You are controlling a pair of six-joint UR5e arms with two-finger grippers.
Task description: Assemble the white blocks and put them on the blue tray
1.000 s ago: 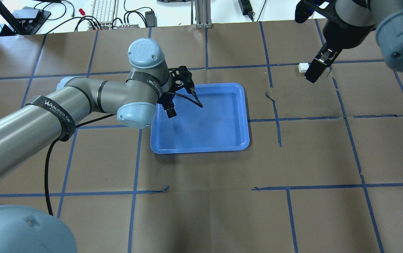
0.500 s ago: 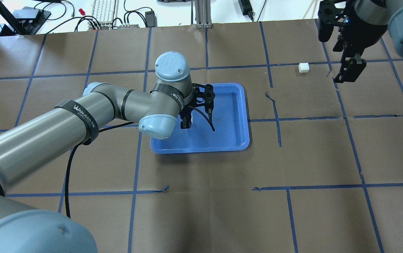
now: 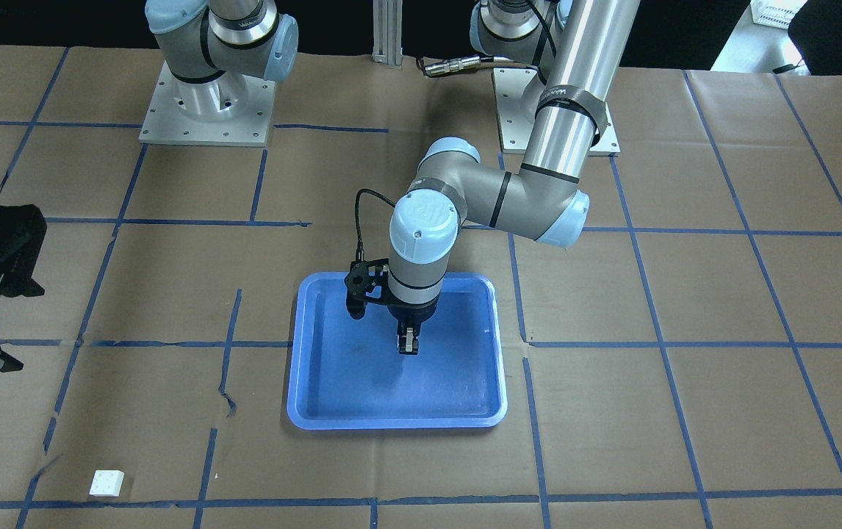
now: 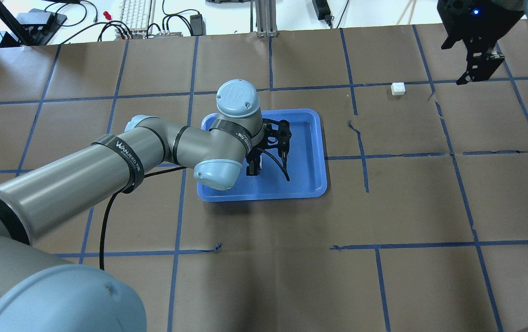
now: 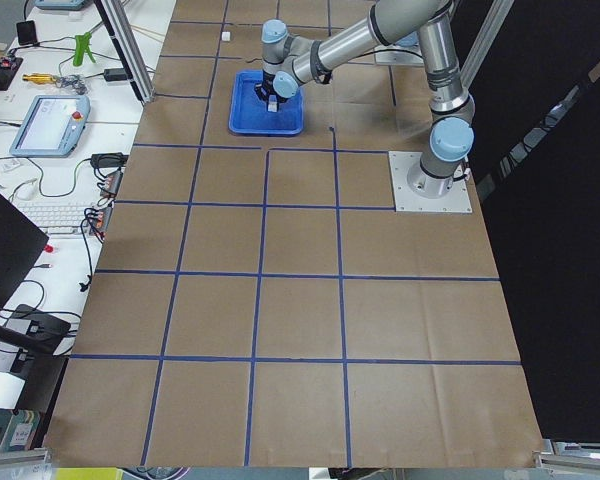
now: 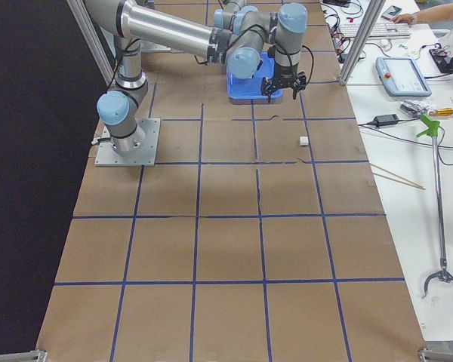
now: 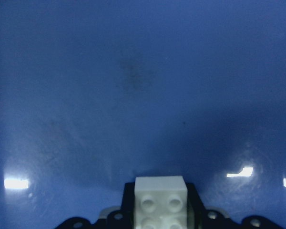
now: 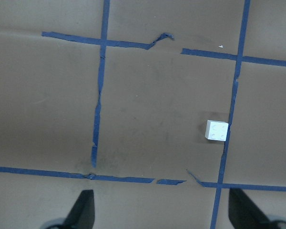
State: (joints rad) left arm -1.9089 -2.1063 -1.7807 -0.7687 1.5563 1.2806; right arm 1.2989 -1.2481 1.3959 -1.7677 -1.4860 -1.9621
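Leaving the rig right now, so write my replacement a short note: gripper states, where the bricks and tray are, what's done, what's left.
Left gripper: shut on one small white square plastic brick, low over the shallow rectangular blue plastic tray; contact with the tray floor unclear.
Right gripper: open, empty, up and off to the side of the second white plastic brick, which lies on the brown paper table, outside the tray.
Done: one brick picked up.
Left: join the bricks and set the pair on the tray.

Brown-papered table [image 4: 291,276] — blue tray [image 4: 308,177] and one white block [image 4: 398,88] well apart
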